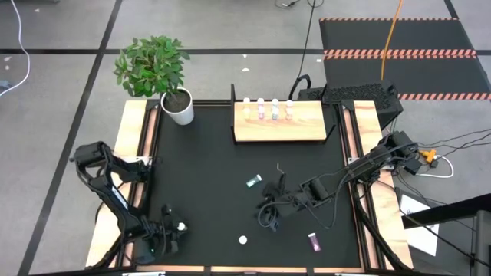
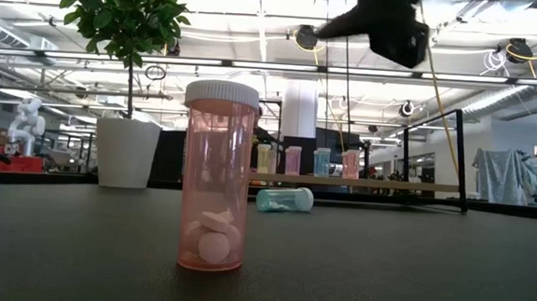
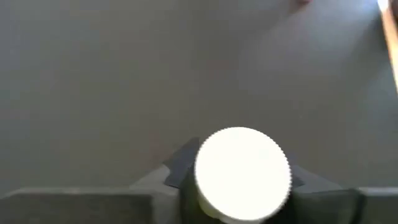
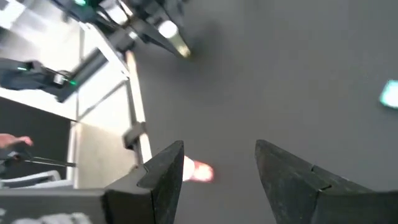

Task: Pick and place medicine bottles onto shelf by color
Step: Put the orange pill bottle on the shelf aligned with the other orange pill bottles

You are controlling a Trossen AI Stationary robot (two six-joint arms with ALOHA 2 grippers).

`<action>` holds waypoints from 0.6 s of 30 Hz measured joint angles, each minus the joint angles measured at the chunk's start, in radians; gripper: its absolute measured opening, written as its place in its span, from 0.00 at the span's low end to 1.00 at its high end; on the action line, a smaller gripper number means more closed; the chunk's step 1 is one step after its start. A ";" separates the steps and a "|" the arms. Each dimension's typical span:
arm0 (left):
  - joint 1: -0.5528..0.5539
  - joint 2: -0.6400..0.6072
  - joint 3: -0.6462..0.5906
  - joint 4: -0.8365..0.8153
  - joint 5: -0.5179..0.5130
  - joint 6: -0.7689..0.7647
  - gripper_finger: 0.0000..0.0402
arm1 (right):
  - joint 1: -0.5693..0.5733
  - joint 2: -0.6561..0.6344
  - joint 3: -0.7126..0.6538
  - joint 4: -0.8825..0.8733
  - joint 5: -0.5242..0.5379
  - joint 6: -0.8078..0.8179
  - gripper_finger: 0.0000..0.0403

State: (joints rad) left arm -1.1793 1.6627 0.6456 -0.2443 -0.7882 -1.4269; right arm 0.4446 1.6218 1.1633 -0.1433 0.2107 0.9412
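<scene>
Near the desk's (image 1: 207,169) front-left corner, the left end effector (image 1: 170,236) sits with a white-capped bottle (image 3: 242,174) between its fingers, seemingly gripped. Over the desk's middle, the right end effector (image 4: 217,180) hangs open and empty above a pinkish bottle (image 4: 198,171). Four bottles (image 1: 268,110) stand on the shelf (image 1: 280,126) at the back edge.

Four white-capped medicine bottles (image 1: 268,110) stand upright in a row along the back of the light-wood shelf (image 1: 281,128). In front of the shelf, a teal bottle (image 1: 254,182) lies sideways.
</scene>
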 joint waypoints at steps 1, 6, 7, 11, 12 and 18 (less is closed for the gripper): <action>0.008 -0.001 0.000 0.017 0.000 0.007 0.27 | 0.000 0.000 0.000 0.022 0.000 -0.013 0.48; 0.079 -0.002 0.001 0.109 0.009 0.040 0.19 | -0.006 0.000 0.000 0.202 -0.024 -0.220 0.48; 0.103 -0.002 0.001 0.141 0.025 0.075 0.19 | -0.006 0.000 0.000 0.246 -0.025 -0.285 0.48; 0.221 -0.025 0.020 0.263 0.134 0.343 0.24 | -0.014 0.000 0.000 0.356 -0.031 -0.470 0.48; 0.255 -0.030 0.034 0.280 0.170 0.421 0.25 | -0.018 0.000 0.000 0.369 -0.033 -0.496 0.48; 0.479 -0.054 0.164 0.281 0.317 0.867 0.25 | -0.051 0.000 0.000 0.379 -0.085 -0.568 0.55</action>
State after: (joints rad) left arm -0.7006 1.6085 0.8099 0.0367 -0.4711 -0.5602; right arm 0.3932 1.6215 1.1633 0.2355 0.1253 0.3735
